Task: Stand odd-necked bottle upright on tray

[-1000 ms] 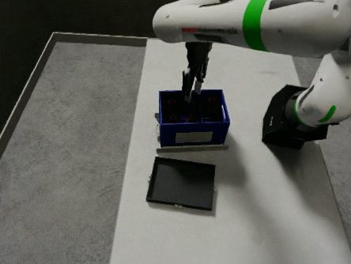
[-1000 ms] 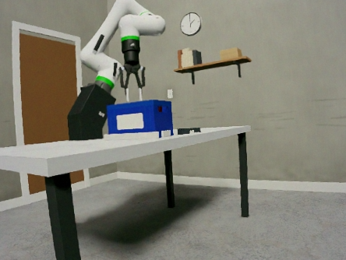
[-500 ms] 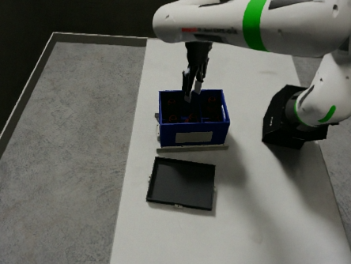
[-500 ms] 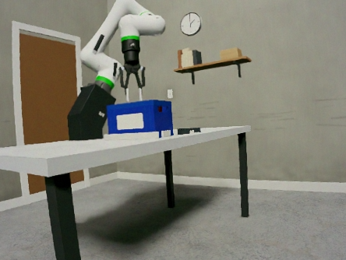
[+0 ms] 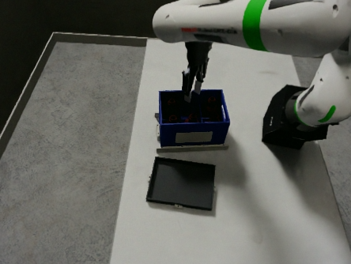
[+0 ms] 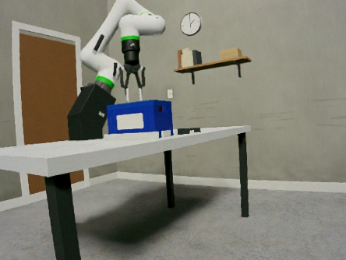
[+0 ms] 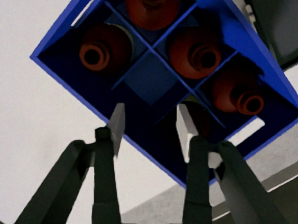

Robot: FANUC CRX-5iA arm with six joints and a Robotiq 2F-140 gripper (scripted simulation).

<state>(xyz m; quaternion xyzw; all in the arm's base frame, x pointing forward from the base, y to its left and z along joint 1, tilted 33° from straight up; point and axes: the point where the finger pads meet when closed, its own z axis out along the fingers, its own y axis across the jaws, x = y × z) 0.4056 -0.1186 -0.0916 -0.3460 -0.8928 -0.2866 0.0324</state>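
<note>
The blue crate (image 5: 167,134) (image 6: 156,117) (image 7: 255,45) stands on the white table and holds red-brown bottles in its cells. In the wrist view I see bottles at the left (image 7: 95,55), the top (image 7: 150,7), the right (image 7: 200,55) and the far right (image 7: 240,97). Another is mostly hidden behind my right finger. The middle cell (image 7: 150,77) is empty. My gripper (image 5: 192,94) (image 6: 133,97) (image 7: 150,114) hangs just above the crate's back part, partly open, with nothing between the fingers. The dark tray (image 5: 182,183) (image 6: 188,131) lies empty in front of the crate.
The black robot base (image 5: 290,118) (image 6: 87,113) stands to the right of the crate. A thin grey plate (image 5: 192,148) sticks out from under the crate's front. The table's left edge borders grey floor.
</note>
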